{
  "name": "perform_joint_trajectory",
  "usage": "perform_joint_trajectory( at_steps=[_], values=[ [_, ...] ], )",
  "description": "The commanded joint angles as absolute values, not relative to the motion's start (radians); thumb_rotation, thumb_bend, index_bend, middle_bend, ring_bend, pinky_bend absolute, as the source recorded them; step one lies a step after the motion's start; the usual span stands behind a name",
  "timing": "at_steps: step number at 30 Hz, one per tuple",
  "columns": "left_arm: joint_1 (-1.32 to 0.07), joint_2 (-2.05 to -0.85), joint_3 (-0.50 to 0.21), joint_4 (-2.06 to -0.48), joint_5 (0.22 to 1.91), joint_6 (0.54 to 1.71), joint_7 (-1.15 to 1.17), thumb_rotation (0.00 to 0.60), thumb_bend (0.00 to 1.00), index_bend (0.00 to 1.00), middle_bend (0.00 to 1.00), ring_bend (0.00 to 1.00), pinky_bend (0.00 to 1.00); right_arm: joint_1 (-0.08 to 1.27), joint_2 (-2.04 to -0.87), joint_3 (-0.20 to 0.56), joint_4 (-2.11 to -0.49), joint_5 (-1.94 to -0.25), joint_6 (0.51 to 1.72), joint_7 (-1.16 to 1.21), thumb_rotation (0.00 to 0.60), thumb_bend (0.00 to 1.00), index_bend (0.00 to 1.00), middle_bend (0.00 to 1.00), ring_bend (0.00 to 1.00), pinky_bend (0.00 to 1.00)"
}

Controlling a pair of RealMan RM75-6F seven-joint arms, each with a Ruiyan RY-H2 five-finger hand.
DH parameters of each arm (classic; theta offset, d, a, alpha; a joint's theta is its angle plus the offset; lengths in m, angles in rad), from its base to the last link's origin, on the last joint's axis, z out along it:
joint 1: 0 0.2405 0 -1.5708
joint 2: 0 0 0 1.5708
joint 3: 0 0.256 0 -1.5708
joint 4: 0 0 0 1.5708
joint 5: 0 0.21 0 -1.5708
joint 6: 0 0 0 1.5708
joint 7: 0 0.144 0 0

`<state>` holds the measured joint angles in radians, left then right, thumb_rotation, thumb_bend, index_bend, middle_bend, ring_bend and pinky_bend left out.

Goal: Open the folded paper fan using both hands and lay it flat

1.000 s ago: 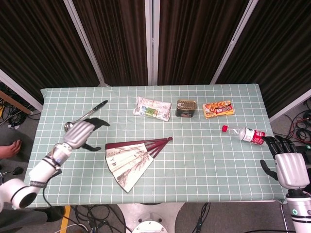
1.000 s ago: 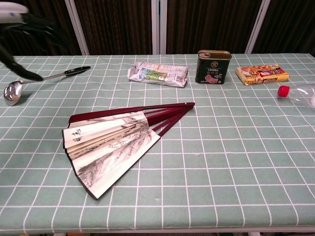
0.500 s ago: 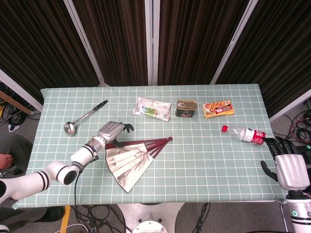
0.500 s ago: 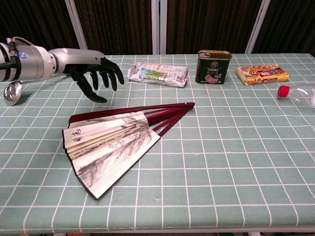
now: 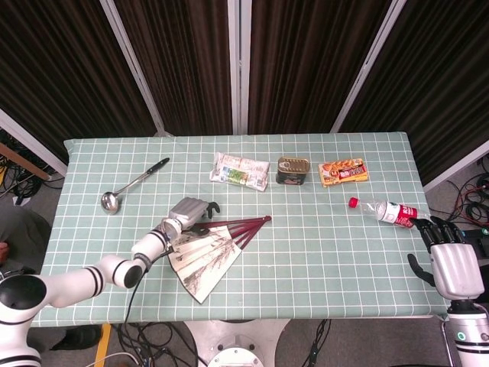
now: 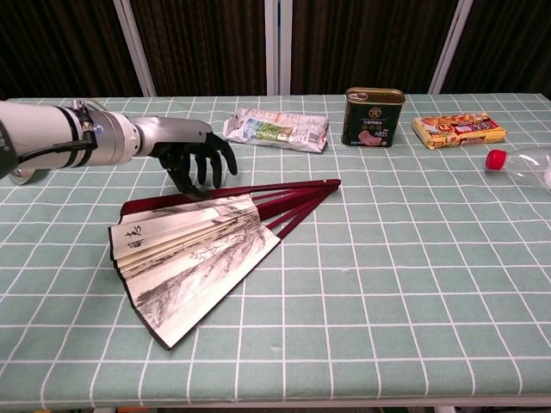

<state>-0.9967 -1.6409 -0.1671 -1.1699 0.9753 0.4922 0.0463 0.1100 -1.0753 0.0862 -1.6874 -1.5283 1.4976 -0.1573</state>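
A paper fan (image 5: pixel 208 255) (image 6: pixel 191 249) with dark red ribs and ink drawings lies partly spread on the green checked table (image 5: pixel 321 245), its pivot pointing right. My left hand (image 5: pixel 192 212) (image 6: pixel 191 158) hovers just over the fan's upper rib, fingers apart and hanging down, holding nothing. My right hand (image 5: pixel 451 260) stays off the table's right edge with its fingers apart and nothing in them; the chest view does not show it.
A metal ladle (image 5: pixel 134 184) lies at the left. Along the back stand a crumpled snack packet (image 5: pixel 239 170) (image 6: pixel 275 129), a tin can (image 5: pixel 293 170) (image 6: pixel 374 116) and an orange snack box (image 5: pixel 342 172) (image 6: pixel 457 130). A plastic bottle (image 5: pixel 384 210) lies at the right.
My left arm has swung right from near the ladle to above the fan's upper rib. The fan and my right hand have not moved.
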Motion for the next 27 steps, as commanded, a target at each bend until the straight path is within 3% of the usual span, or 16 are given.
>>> perform_joint_trajectory(
  at_steps=[1, 8, 18, 27],
  values=[
    [-1.007, -1.651, -0.160, -1.167, 0.960, 0.497, 0.063, 0.600, 0.34, 0.27, 0.37, 0.39, 0.48, 0.111, -1.077, 0.086, -1.685, -1.528, 1.496, -0.157, 0.600, 0.24, 0.17, 0.24, 0.14, 0.17],
    [-1.019, -1.675, -0.143, -1.155, 0.939, 0.507, 0.094, 0.600, 0.34, 0.27, 0.38, 0.39, 0.51, 0.112, -1.081, 0.088, -1.679, -1.520, 1.494, -0.157, 0.600, 0.24, 0.17, 0.24, 0.14, 0.15],
    [-1.021, -1.695, -0.131, -1.171, 0.950, 0.539, 0.122, 0.600, 0.36, 0.37, 0.48, 0.51, 0.60, 0.109, -1.095, 0.093, -1.660, -1.508, 1.500, -0.169, 0.600, 0.25, 0.17, 0.25, 0.14, 0.14],
    [-1.019, -1.704, -0.123, -1.168, 0.943, 0.549, 0.134, 0.600, 0.37, 0.39, 0.50, 0.53, 0.62, 0.099, -1.095, 0.090, -1.654, -1.503, 1.508, -0.159, 0.600, 0.25, 0.17, 0.25, 0.14, 0.14]
  ],
)
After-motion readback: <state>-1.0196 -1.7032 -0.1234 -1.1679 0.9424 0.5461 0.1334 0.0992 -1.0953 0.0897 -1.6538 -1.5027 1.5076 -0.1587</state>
